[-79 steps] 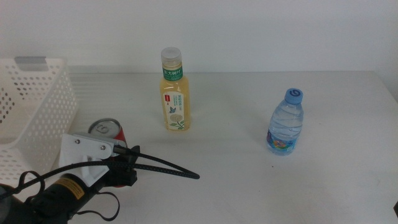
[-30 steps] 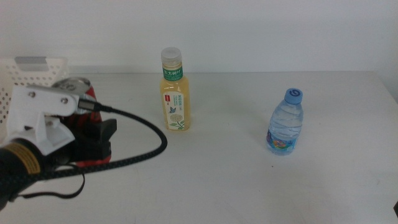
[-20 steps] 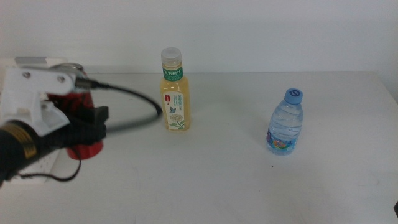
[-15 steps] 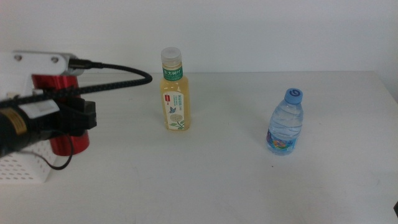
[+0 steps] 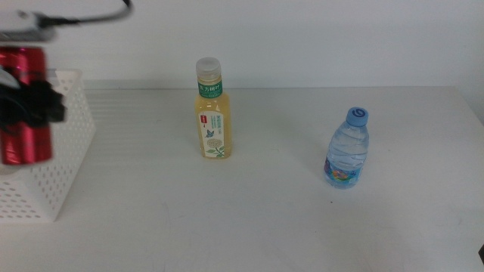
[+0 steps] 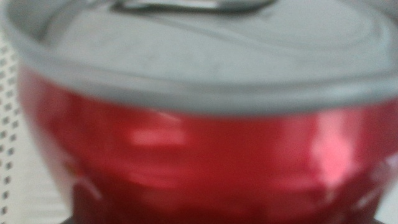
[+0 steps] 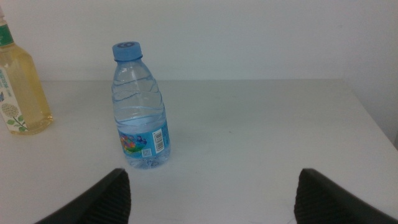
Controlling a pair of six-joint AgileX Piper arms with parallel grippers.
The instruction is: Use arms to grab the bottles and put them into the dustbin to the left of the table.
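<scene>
While held upright over the dustbin (image 5: pixel 64 143) at far left, red can (image 5: pixel 24 106) pinched in left gripper (image 5: pixel 30 106): centre over the opening, lower, then release. Right gripper (image 7: pixel 211 193) spread wide, waiting near water bottle (image 7: pixel 140 106); tea bottle (image 5: pixel 212 109) mid-table.

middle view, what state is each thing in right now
red can: upright, lifted, held by the left hand over the dustbin
tea bottle: upright on the table, capped
water bottle: upright on the table, capped
right hand: open, holding nothing, back from the water bottle
</scene>
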